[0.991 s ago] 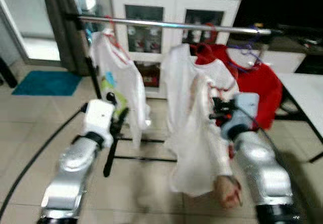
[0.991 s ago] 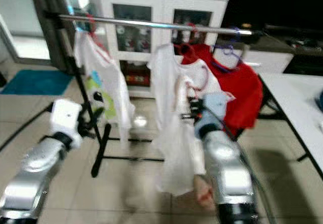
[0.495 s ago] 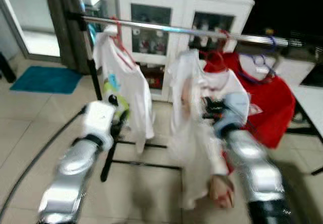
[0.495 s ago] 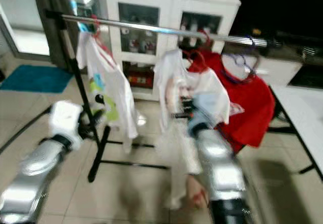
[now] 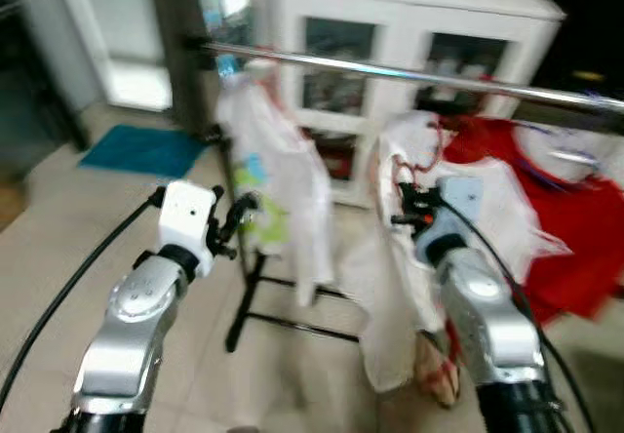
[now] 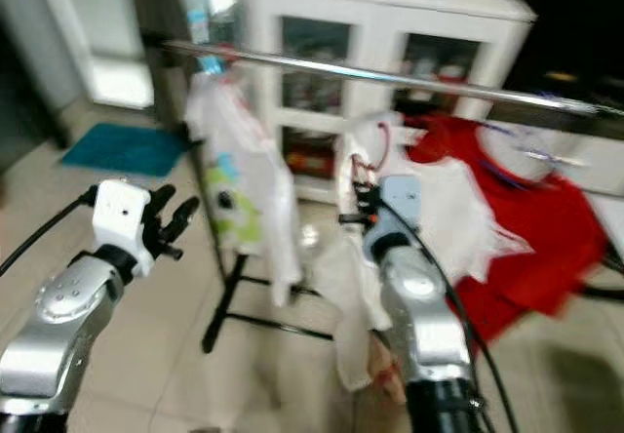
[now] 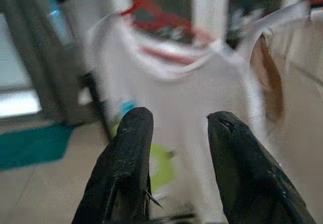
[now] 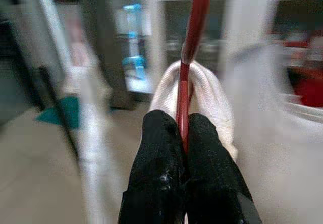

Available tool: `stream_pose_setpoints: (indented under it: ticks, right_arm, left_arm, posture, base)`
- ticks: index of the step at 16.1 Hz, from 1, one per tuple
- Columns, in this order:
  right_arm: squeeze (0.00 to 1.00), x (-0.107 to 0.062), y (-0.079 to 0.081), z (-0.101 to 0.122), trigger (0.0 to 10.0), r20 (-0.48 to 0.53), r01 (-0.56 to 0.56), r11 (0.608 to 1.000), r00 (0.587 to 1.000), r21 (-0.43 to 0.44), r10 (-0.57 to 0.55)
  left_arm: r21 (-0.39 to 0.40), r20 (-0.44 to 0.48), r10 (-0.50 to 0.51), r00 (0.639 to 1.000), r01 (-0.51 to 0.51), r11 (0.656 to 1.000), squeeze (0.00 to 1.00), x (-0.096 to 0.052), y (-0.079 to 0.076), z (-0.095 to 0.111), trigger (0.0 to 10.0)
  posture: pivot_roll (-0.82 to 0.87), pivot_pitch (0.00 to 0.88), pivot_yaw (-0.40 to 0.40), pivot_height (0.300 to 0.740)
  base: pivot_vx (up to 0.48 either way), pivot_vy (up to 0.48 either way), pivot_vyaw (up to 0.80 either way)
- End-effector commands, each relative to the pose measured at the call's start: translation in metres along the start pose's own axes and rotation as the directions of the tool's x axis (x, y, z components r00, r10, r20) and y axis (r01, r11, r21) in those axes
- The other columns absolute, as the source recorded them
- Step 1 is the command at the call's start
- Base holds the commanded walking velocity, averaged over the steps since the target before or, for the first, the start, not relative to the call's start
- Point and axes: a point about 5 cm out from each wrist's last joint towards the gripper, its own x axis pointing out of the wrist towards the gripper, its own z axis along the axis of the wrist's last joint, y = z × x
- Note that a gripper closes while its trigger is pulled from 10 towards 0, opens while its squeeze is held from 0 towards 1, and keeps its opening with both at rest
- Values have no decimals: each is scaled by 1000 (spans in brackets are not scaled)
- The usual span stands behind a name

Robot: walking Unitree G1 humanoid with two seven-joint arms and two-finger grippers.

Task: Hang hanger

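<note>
Right wrist view: the right hand has its two black fingers pressed together on the red hanger. They pinch its thin red stem. A white shirt is bunched around the stem just past the fingertips.

In the eye views, the right hand holds this hanger and its white shirt up below the silver rail. The hanger's hook is not on the rail. The shirt droops down beside the silver arm, and its low end is near the floor.

The left hand is held up under the rail too, near another white shirt with green and blue marks that already hangs from the rail. In the left wrist view, the left hand has its fingers spread apart with nothing between them, and it points at that shirt.

A red shirt hangs under the rail, on the far side of the held shirt from the left hand. A white cabinet with glass doors stands behind the rail. A blue mat lies on the floor beyond the rail's dark stand.
</note>
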Motion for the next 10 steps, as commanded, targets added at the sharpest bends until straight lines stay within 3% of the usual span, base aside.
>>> stream_pose_setpoints:
  ticks: [1,4,10]
  right_arm:
    - [0,-2,-8,11,10000,57,21,1000,998,-14,-20]
    - [0,-5,-6,13,10000,59,-7,996,998,-84,12]
    - [0,4,-3,30,10000,123,-15,993,992,-113,29]
  left_arm:
    - [-8,1,-29,1000,29,1000,204,2,-5,1,10000]
    - [-7,-7,-75,997,75,997,204,0,-11,0,10000]
    - [-5,14,-72,997,72,997,204,3,-11,3,10000]
  posture:
    - [0,0,4,740]
    - [-9,0,22,740]
    - [7,0,-3,740]
  base:
    - [319,0,0]
    - [317,0,0]
    - [312,0,0]
